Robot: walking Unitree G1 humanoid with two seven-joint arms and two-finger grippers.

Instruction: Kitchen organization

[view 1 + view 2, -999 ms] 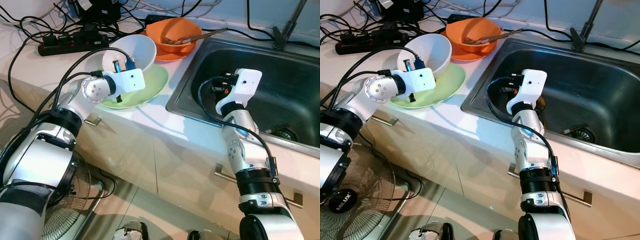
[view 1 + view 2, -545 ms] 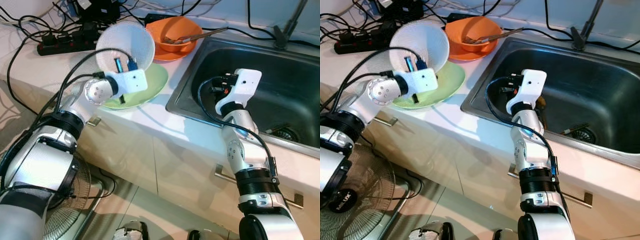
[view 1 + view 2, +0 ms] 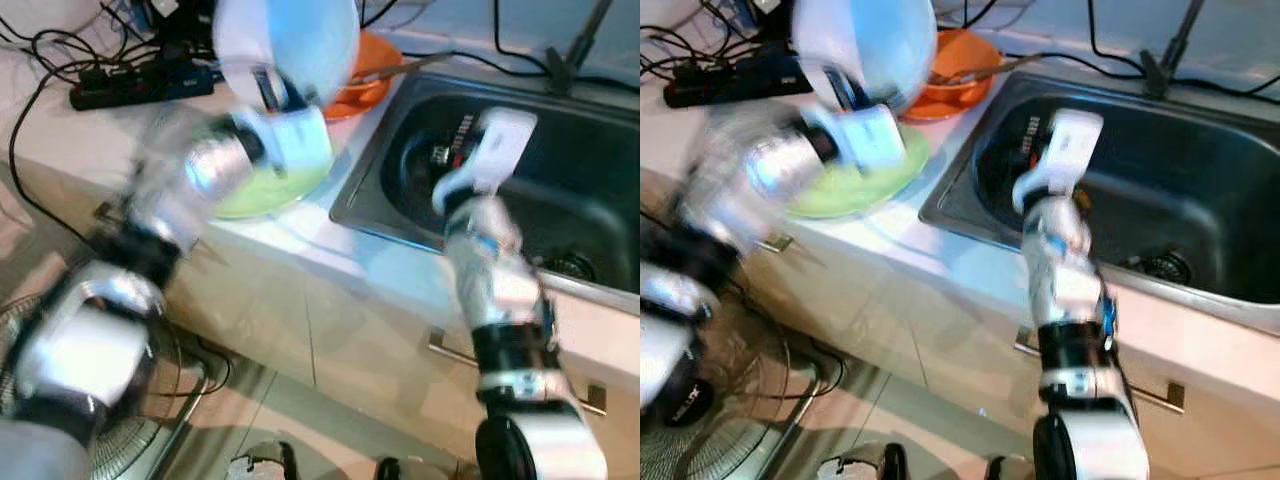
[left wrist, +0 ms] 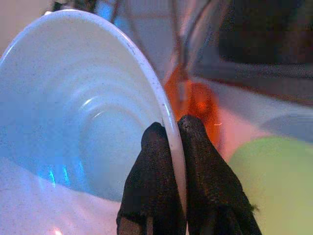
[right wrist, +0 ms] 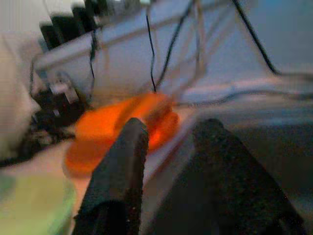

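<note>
Above the surface, the left pincer held the white bowl by its rim

Its two fingers were nipped on the rim, one inside the bowl and one outside, and the bowl was lifted and tilted over the green plate, just beside the orange bowl. That orange bowl sat near the sink with a utensil resting in it. The right pincer hung over the sink's near corner with its fingers apart and nothing between them. A black power strip and cables lay at the back of the surface. Both head views were blurred
</note>
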